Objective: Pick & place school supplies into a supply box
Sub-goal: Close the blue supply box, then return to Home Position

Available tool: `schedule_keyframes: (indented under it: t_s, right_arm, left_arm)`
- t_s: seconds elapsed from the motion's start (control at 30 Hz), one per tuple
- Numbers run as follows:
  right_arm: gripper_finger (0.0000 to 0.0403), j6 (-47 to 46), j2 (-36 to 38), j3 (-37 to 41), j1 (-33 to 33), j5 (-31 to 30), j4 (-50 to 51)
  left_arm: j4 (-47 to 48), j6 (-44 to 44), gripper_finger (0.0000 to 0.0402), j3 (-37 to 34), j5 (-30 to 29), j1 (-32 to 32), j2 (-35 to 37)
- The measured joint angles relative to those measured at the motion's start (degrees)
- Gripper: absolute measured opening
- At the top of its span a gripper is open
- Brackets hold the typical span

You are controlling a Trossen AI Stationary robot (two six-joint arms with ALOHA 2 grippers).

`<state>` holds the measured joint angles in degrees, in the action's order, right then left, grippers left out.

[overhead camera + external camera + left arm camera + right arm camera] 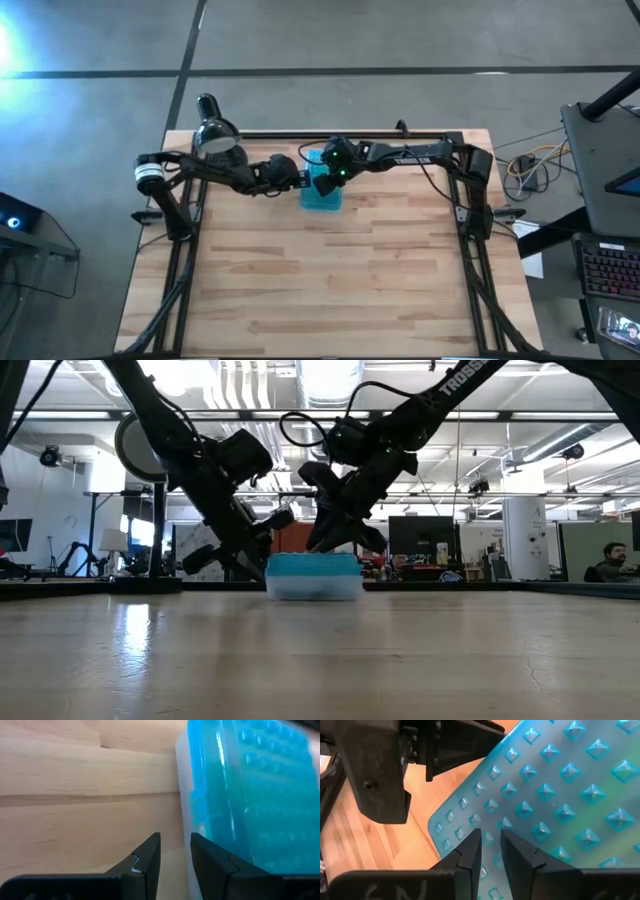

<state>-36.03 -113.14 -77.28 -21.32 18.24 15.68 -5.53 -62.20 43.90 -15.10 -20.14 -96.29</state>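
Note:
The supply box (322, 192), clear with a bumpy teal lid, rests flat on the table near its far edge; it also shows in the low view (314, 576). My right gripper (490, 847) is over the lid with its fingers almost together. My left gripper (175, 852) is low at the box's left side, fingers also nearly together, and the box wall (186, 820) is just beside one finger. No pens, pencils or scissors show in any view. My left gripper comes in slanting down from the table's left. The outer side of one finger (210, 862) lies at the box's clear side wall (187, 837); whether it touches, I cannot tell. My right gripper points down from above at the teal lid (485, 827) near its left edge. Its shut fingertips (338, 546) reach the lid's top. The box stays flat on the table.
A black desk lamp (214, 135) stands at the table's far left corner, close behind my left arm. Bare wooden table (330, 280) stretches from the box to the near edge. A dark rail (350, 133) runs along the far edge.

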Motion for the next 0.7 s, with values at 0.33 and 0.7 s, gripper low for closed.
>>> schedule_keyframes:
  t_s: [0.33,0.7]
  right_arm:
    - [0.0068,0.8,3.1,0.0,-0.1,-1.5,0.5]
    - [0.0068,17.6,23.4,-0.2,0.0,-14.5,1.9]
  left_arm:
    - [5.8,3.7,0.0091,-0.2,2.6,0.5,0.3]
    - [15.0,11.5,0.0091,-0.3,-1.8,3.9,19.9]
